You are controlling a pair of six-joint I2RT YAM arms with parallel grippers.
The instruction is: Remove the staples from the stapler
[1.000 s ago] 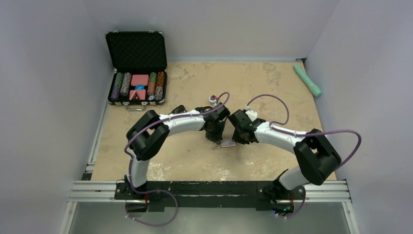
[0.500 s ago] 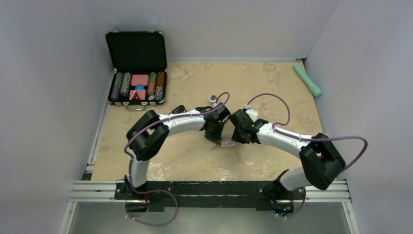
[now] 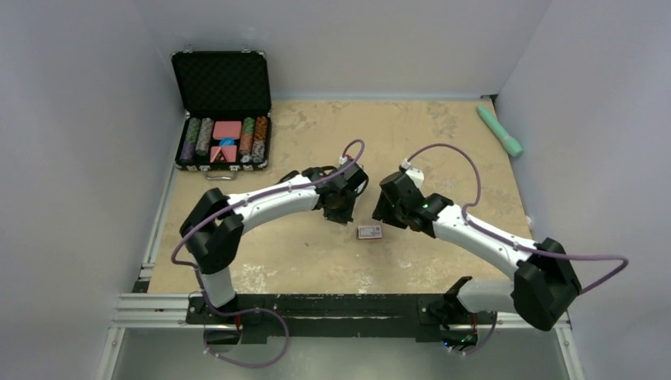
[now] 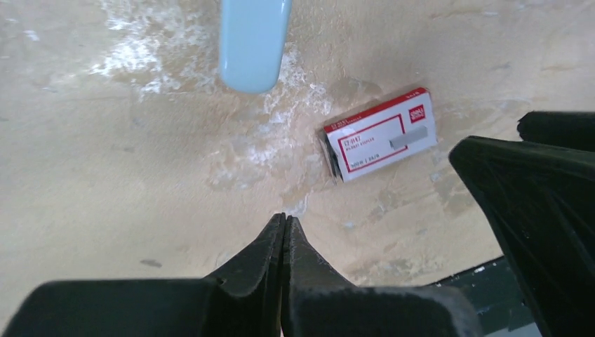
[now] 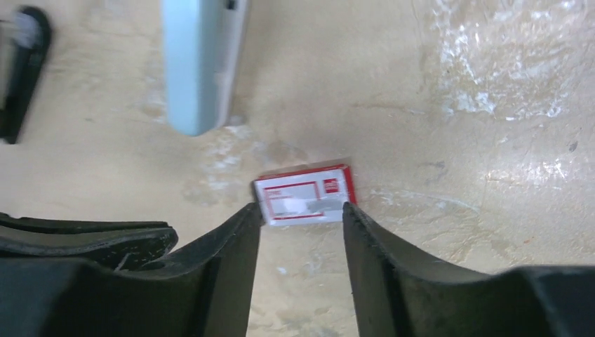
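Note:
A pale blue-grey bar at the upper edge of the right wrist view looks like the stapler, lying on the table. I can make out the staples in both wrist views. My right gripper is open, with nothing between its fingers. Its fingertips frame the near edge of a red, white and grey pack that lies flat on the table. My left gripper is shut on nothing and hovers left of the pack.
The stapler lies just beyond the pack. An open black case of poker chips stands at the back left. A green oblong thing lies by the right wall.
Both grippers have drawn back from the pack, which now lies uncovered between them. The right gripper has opened. The left forearm has moved to the left.

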